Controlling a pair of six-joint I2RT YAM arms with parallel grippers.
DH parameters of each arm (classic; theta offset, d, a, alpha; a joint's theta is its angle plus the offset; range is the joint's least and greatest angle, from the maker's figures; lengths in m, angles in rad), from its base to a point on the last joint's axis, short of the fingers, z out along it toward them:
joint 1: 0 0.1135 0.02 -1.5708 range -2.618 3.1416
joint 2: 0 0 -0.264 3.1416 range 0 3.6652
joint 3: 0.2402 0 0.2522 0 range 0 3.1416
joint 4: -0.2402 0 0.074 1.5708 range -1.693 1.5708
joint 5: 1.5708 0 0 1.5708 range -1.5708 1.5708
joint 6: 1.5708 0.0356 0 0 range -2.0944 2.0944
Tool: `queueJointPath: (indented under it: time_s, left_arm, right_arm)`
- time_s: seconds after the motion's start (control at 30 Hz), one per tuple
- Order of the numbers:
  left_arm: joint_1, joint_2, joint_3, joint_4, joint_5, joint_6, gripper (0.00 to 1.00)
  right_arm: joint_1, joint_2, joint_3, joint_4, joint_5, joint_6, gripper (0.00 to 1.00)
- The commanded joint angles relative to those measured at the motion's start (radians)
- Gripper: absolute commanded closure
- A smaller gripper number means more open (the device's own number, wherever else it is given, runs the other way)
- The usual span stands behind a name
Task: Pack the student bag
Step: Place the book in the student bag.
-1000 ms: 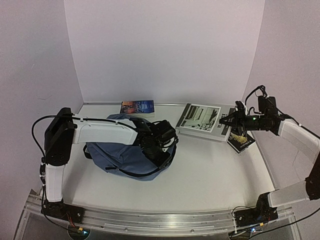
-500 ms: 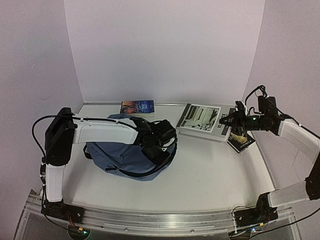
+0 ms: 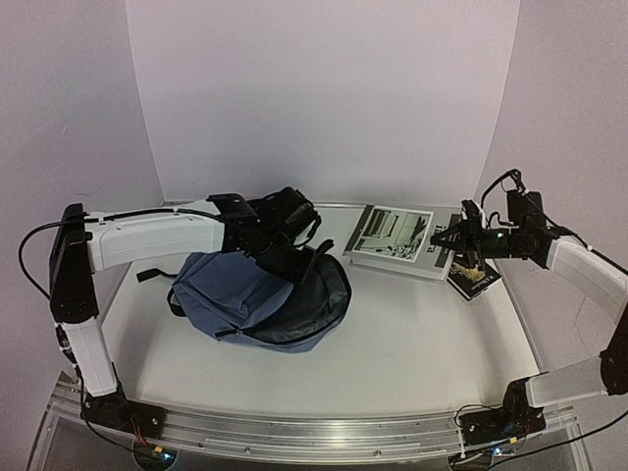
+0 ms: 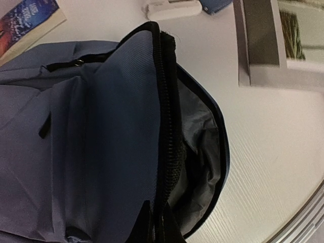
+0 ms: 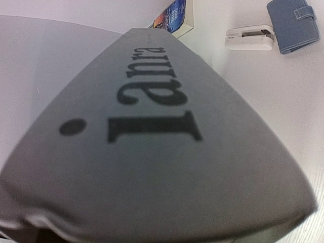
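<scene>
The slate-blue student bag (image 3: pixel 224 292) lies left of centre with its main mouth gaping toward the right. My left gripper (image 3: pixel 297 253) is shut on the bag's black zipper edge and holds the front panel up. In the left wrist view the fingertips (image 4: pixel 143 223) pinch that zipper rim, and the grey lining (image 4: pixel 202 126) shows inside. A large grey book (image 3: pixel 392 235) is held up in the air at the back right. My right gripper (image 3: pixel 439 235) is closed on its near-right edge. The book's lettered spine (image 5: pixel 152 152) fills the right wrist view and hides the fingers.
A small dark book (image 3: pixel 474 280) lies under my right gripper. A blue paperback (image 4: pixel 25 20) sits behind the bag. A white device (image 5: pixel 249 38) and a blue wallet (image 5: pixel 293 17) lie near the back wall. Walls close in on the left, back and right.
My left gripper closed on the bag's zipper edge, then rose and pulled back-left, lifting the flap and opening the mouth wider. The right arm and the grey book stayed still.
</scene>
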Motion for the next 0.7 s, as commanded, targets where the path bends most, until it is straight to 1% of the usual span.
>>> queueJointPath:
  time_s: [0.0, 0.13, 0.23, 0.37, 0.53, 0.67]
  left_arm:
    - [-0.001, -0.102, 0.009, 0.066, -0.083, -0.05, 1.0]
    - [-0.001, -0.143, 0.019, 0.08, -0.122, -0.06, 1.0]
    - [-0.001, -0.175, 0.011, 0.109, -0.136, -0.049, 1.0]
    - [-0.001, -0.202, 0.009, 0.117, -0.169, -0.039, 1.0]
    - [-0.002, -0.253, -0.022, 0.166, -0.16, -0.031, 1.0]
    - [-0.001, -0.275, -0.031, 0.19, -0.149, -0.024, 1.0]
  right_arm:
    - [-0.003, -0.013, -0.058, 0.129, -0.063, 0.083, 0.97]
    - [0.01, 0.013, -0.105, 0.268, -0.079, 0.198, 0.98]
    - [0.049, 0.051, -0.116, 0.374, -0.091, 0.287, 0.98]
    - [0.126, 0.128, -0.073, 0.401, -0.084, 0.314, 0.99]
    - [0.197, 0.247, -0.012, 0.417, -0.071, 0.325, 1.0]
    - [0.251, 0.333, 0.032, 0.518, -0.056, 0.401, 1.0]
